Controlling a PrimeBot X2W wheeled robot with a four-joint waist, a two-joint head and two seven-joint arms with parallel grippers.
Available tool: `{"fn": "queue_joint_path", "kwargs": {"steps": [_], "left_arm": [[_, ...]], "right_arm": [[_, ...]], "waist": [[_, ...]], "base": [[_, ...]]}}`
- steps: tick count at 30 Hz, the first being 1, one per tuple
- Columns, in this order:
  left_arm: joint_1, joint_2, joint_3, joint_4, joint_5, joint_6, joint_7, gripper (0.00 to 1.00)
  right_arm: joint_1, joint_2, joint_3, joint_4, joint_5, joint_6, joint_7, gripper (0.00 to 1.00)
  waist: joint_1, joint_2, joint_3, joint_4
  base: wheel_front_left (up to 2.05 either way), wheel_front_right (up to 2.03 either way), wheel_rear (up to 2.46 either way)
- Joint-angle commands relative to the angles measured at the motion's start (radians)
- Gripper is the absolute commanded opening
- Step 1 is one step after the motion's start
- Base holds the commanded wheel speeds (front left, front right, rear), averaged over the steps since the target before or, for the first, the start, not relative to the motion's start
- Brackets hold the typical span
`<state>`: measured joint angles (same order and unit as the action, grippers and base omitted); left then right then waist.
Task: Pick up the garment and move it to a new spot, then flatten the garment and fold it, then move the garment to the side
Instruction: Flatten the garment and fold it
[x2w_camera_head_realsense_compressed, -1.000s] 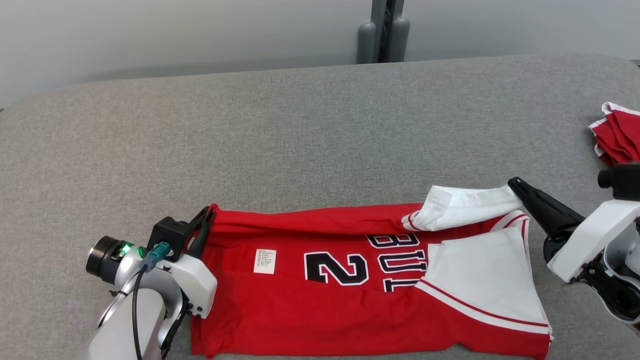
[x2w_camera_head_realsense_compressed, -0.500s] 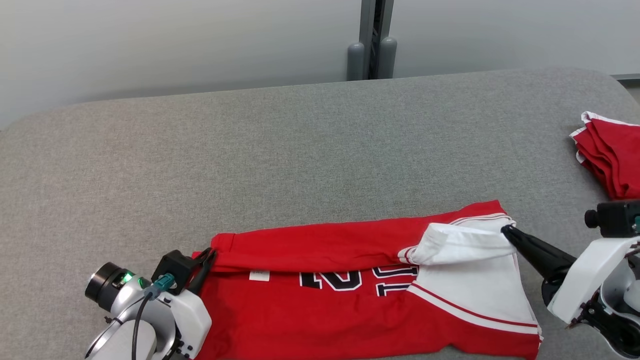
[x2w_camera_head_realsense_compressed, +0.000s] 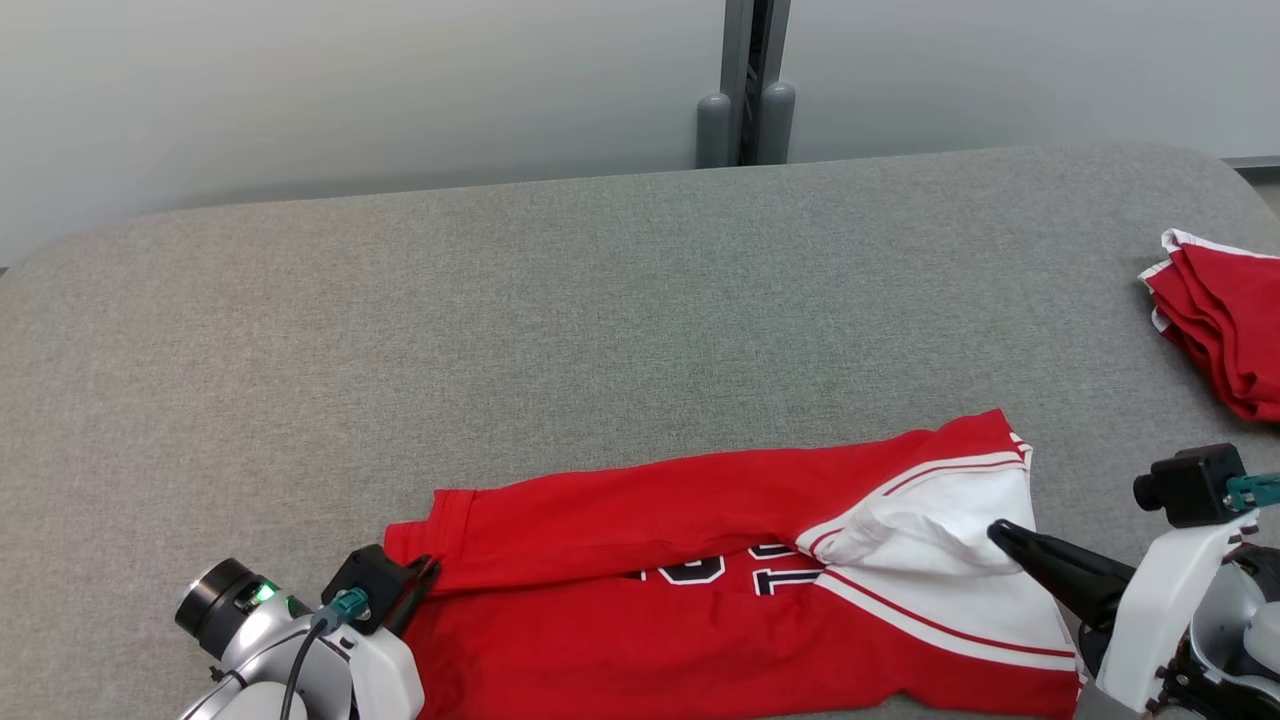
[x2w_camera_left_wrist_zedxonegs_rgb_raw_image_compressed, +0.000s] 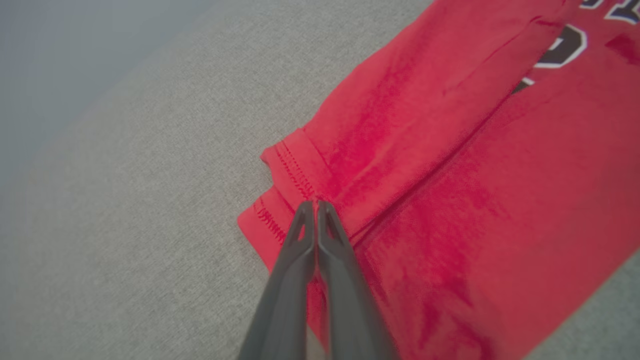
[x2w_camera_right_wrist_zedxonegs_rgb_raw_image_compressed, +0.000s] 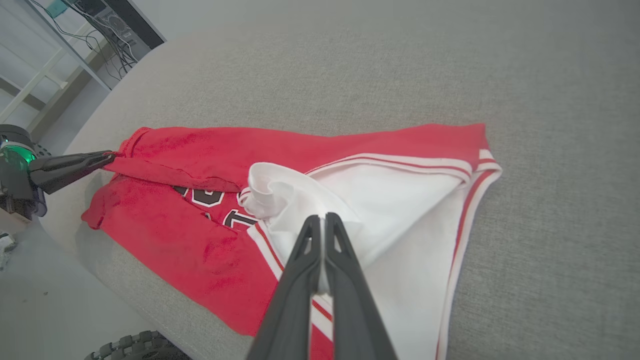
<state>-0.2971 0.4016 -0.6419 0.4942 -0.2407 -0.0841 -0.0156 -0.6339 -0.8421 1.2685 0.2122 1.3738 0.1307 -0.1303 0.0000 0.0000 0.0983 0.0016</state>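
The garment (x2w_camera_head_realsense_compressed: 640, 520), a red jersey with white sleeves and navy lettering, lies along the near edge of the grey table (x2w_camera_head_realsense_compressed: 600, 300). Its far long edge is doubled over toward me and covers the top of the lettering. My left gripper (x2w_camera_head_realsense_compressed: 425, 570) is shut on the red hem corner (x2w_camera_left_wrist_zedxonegs_rgb_raw_image_compressed: 300, 185) at the garment's left end. At the right end, my right gripper (x2w_camera_head_realsense_compressed: 1000, 530) is shut on the white sleeve (x2w_camera_right_wrist_zedxonegs_rgb_raw_image_compressed: 300, 205), which bunches at the fingertips. The left gripper (x2w_camera_right_wrist_zedxonegs_rgb_raw_image_compressed: 107, 157) also shows at the left of the right wrist view.
A second red-and-white garment (x2w_camera_head_realsense_compressed: 1220, 320) lies folded at the table's right edge. A grey post (x2w_camera_head_realsense_compressed: 745, 90) stands behind the table against the pale wall. A black wheel (x2w_camera_right_wrist_zedxonegs_rgb_raw_image_compressed: 135, 345) and floor show below the table's near edge.
Both grippers have drawn the garment's far edge toward me, so the fold now covers the tag, the "2" and most of the lettering. The camera also shifted.
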Motion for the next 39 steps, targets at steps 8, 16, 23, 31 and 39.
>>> {"fn": "queue_joint_path", "kwargs": {"steps": [8,16,23,31,39], "left_arm": [[0.043,0.038,-0.002,-0.084,-0.017,0.024,0.068,0.24],[0.065,0.046,0.01,-0.131,-0.026,0.071,0.091,1.0],[0.064,0.024,0.061,-0.17,-0.055,0.13,0.03,1.0],[0.094,-0.094,0.231,-0.201,-0.197,0.239,-0.194,1.0],[0.131,-0.183,0.321,-0.246,-0.191,0.255,-0.249,1.0]], "right_arm": [[0.049,-0.051,0.009,-0.053,-0.035,0.0,0.118,1.0],[0.055,-0.078,-0.006,-0.042,0.007,0.0,0.191,1.0],[0.033,-0.052,-0.095,0.033,-0.039,0.0,-0.012,1.0],[0.11,0.095,-0.444,0.162,-0.264,0.0,-0.135,1.0],[0.361,0.31,-0.902,0.077,-0.657,0.0,-0.135,1.0]], "waist": [[0.0,0.0,-0.002,0.001],[0.0,0.0,-0.012,-0.004],[0.0,0.0,-0.026,-0.008],[0.0,0.0,-0.039,-0.028],[0.0,0.0,-0.032,-0.038]], "base": [[0.0,0.0,0.0],[0.0,0.0,0.0],[0.0,0.0,0.0],[0.0,0.0,0.0],[0.0,0.0,0.0]]}}
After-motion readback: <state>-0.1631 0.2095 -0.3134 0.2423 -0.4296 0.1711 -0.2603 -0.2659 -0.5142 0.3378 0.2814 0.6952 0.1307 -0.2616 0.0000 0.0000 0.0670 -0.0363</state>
